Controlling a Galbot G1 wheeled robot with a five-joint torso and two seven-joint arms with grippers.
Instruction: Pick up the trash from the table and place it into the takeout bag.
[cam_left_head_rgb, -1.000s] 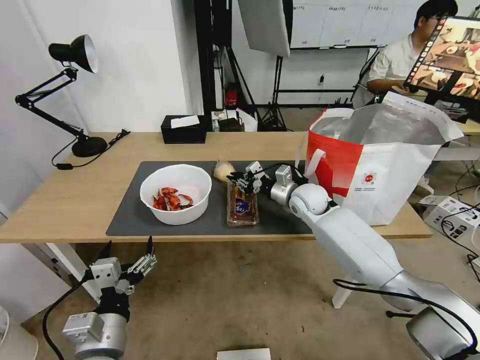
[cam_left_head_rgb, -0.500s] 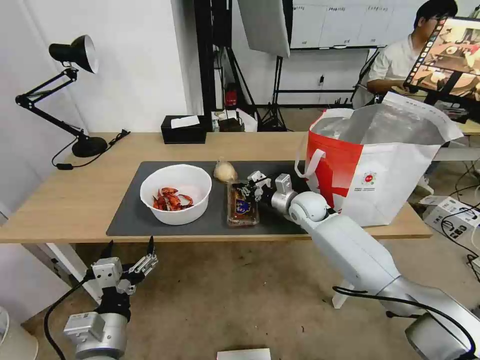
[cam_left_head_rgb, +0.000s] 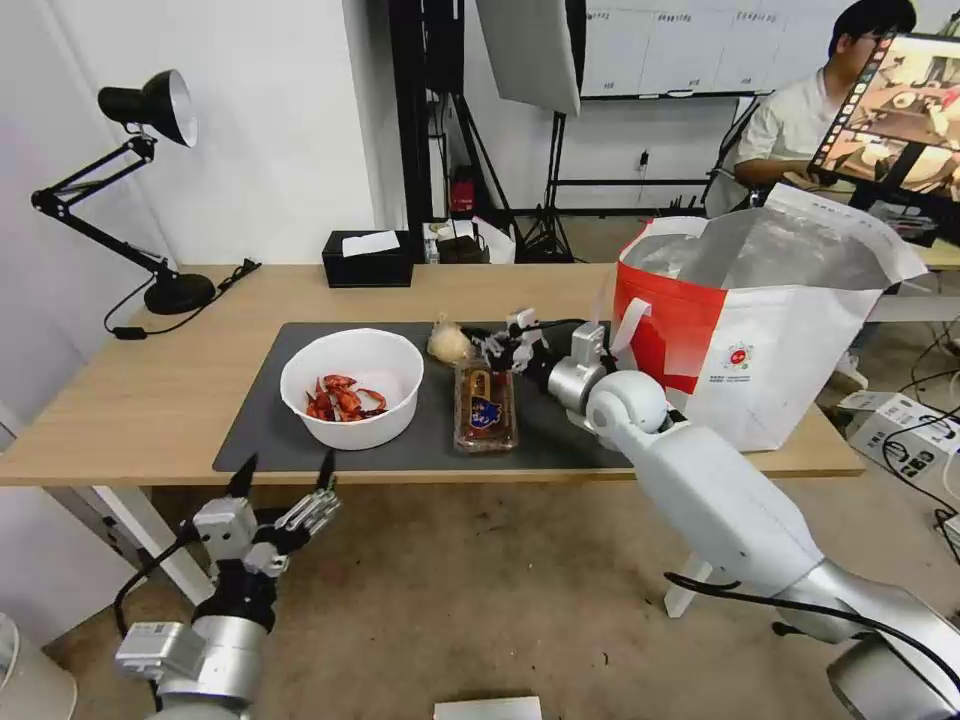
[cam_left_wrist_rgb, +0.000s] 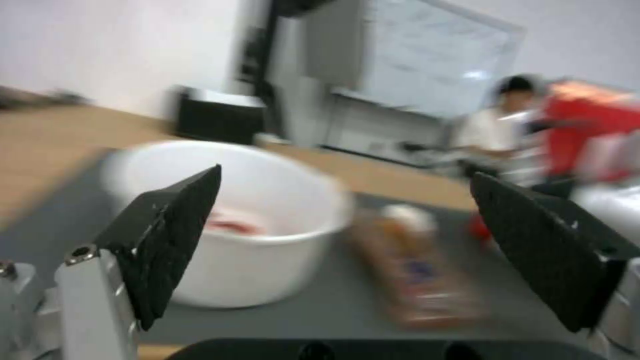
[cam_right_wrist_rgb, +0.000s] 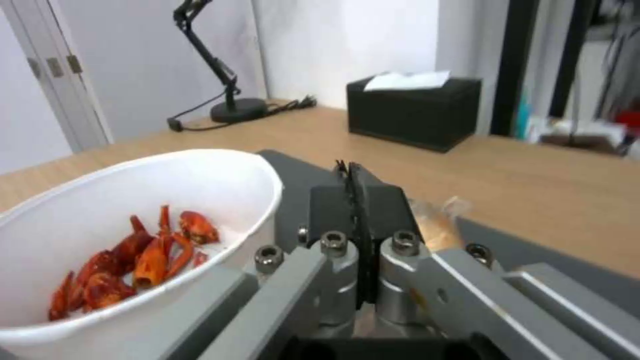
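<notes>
Now right gripper, pressed together, hovers just beside the knotted bag

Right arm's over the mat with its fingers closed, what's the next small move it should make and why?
Probably open the right gripper and ease toward the knotted bag. Its fingers are pressed together with nothing between them, hovering over the mat beside that bag and above the far end of the clear tray. The takeout bag stands open close by.
</notes>
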